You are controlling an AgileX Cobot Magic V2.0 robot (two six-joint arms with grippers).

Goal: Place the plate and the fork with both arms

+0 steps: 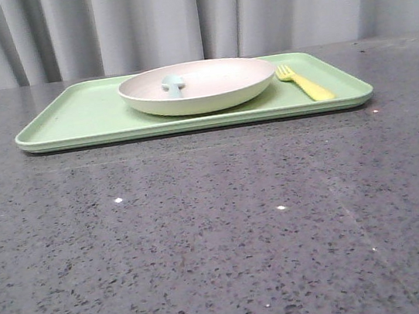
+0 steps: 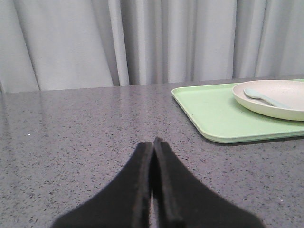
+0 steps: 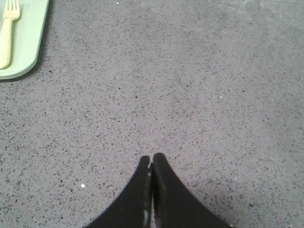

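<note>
The pale pinkish-cream plate sits in the middle of the light green tray at the far side of the table, with a pale blue-green spoon lying in it. The yellow fork lies on the tray just right of the plate. In the left wrist view the plate and tray show apart from my left gripper, which is shut and empty over bare table. My right gripper is shut and empty, well away from the fork. Neither gripper shows in the front view.
The table is a grey speckled stone surface. A grey curtain hangs behind the table's far edge. The tray's corner shows in the right wrist view.
</note>
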